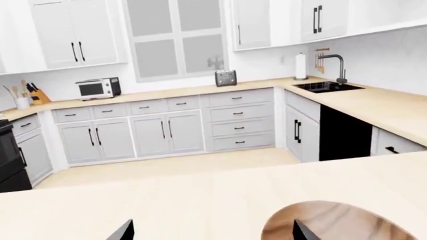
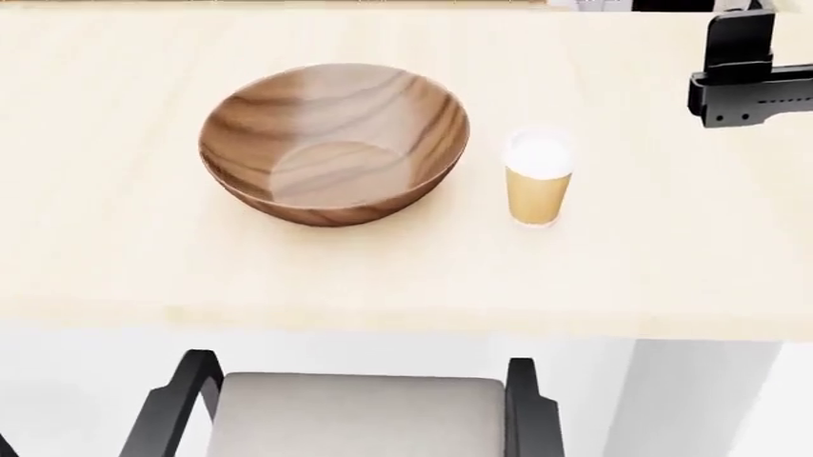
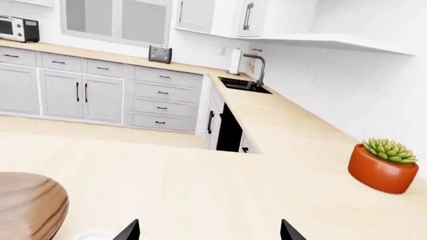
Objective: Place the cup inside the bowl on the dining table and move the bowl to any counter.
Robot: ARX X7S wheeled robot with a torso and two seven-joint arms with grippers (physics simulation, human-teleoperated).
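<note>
The bowl (image 2: 334, 143) sits on the dining table (image 2: 661, 257). It is big, round and brown, with dark swirls in the wood and a paler flat circle at the bottom. Nothing is inside it. The cup (image 2: 538, 178) stands straight up on the same surface, just beside the bowl on its right in the head view. The two do not touch. The cup is small and tan with a white lid on top.

A black piece of the right arm (image 2: 749, 71) shows at the top right corner of the head view, well apart from the cup. From there I cannot tell how its jaws stand.

In the right wrist view, the right gripper (image 3: 208, 231) shows only two black tips far apart, so its jaws are spread wide with nothing between them. The bowl edge is at one side there.

In the left wrist view, the left gripper (image 1: 213, 231) also shows two black tips far apart. Its jaws are spread wide too and hold nothing. Part of the bowl shows near one tip.

A chair (image 2: 356, 409) with a grey seat and black arms stands at the near edge of the table.

Across the room, the counter (image 1: 387, 107) is light tan wood. It carries a black sink (image 1: 327, 86), a toaster (image 1: 225, 77) and a microwave (image 1: 98, 88). A green plant in an orange pot (image 3: 382, 166) sits on it as well.
</note>
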